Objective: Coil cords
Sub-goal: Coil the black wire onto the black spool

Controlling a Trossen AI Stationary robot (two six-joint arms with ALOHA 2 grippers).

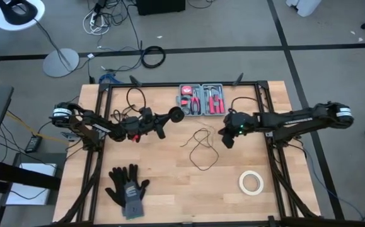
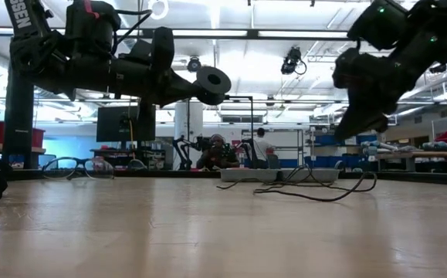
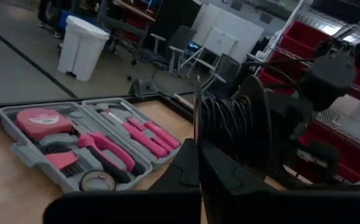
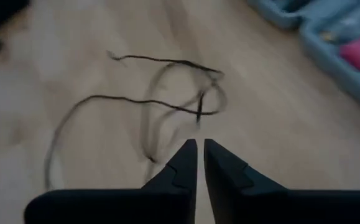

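Left gripper [image 1: 169, 117] is clamped on the rim of the cord [image 3: 229, 121] spool. Right gripper [image 4: 199, 148], fingers barely apart, holds nothing. Loose cord loops [image 4: 161, 93] lie just beyond its fingertips, unwound.

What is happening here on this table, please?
Two robot arms are working on a thin black cord that lies in loose loops in the middle of the wooden table. The left tool is shut on the rim of a round spool with dark cord wound on it, held up above the table. The right tool hovers just over the loose cord with its fingers slightly apart, holding nothing. A pink tool kit, black gloves and a tape roll lie untouched.
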